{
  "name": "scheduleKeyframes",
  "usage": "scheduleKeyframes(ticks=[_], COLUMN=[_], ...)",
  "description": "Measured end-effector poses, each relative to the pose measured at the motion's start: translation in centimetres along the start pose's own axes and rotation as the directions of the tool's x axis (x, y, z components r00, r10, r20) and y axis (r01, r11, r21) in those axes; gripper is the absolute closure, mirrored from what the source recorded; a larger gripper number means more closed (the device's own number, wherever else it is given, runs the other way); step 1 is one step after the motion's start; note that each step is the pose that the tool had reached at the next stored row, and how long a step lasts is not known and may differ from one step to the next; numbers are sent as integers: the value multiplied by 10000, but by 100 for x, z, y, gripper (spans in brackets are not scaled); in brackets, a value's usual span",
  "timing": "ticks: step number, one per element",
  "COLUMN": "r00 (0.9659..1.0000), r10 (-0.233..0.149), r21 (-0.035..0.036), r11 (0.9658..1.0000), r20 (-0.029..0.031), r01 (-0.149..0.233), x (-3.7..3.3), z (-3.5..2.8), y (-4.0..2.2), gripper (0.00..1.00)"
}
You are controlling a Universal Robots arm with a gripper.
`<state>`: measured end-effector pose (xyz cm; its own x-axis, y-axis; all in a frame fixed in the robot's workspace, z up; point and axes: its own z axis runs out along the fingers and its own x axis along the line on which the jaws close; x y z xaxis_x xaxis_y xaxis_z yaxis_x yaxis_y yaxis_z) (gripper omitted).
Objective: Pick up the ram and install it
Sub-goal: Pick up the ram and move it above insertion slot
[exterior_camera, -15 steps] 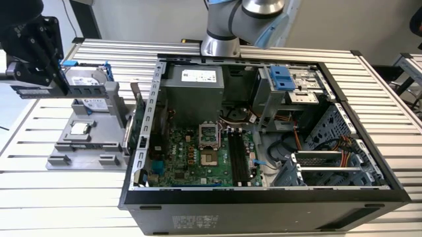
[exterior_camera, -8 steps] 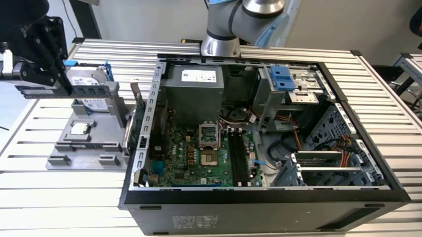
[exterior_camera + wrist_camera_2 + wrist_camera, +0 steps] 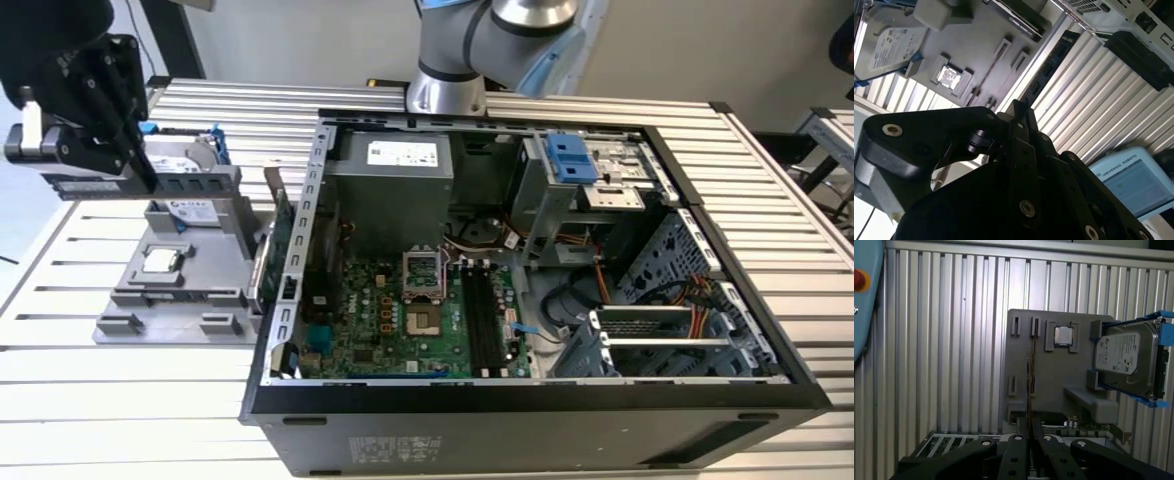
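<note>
My black gripper (image 3: 127, 168) hangs at the exterior view's left, above the grey parts tray (image 3: 140, 300). It is shut on the ram (image 3: 200, 185), a slim dark stick held level and clear of the tray. In the first wrist view the ram (image 3: 1030, 375) is a thin edge-on line between the closed fingers (image 3: 1015, 455). In the second wrist view the ram (image 3: 1054, 65) juts out past the fingertips (image 3: 1021, 117). The motherboard's long black memory slots (image 3: 487, 320) lie inside the open computer case (image 3: 534, 395), well to the exterior view's right of the gripper.
The tray carries a small silver CPU chip (image 3: 1063, 336) and a hard drive (image 3: 1126, 357) in a blue frame. A green expansion card (image 3: 276, 235) stands between tray and case. The arm's base (image 3: 447, 90) rises behind the case. A teach pendant (image 3: 1126, 182) lies on the slatted table (image 3: 944, 340).
</note>
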<state>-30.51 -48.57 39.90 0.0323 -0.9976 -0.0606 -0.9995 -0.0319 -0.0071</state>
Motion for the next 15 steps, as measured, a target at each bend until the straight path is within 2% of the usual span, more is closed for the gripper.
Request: scheduleKeyframes(ticks=[15], r00=[10000], r10=[-38], r21=[-2], r11=[10000], r20=[1], r01=[38], x=[6], z=[1], y=[-192], gripper=[100])
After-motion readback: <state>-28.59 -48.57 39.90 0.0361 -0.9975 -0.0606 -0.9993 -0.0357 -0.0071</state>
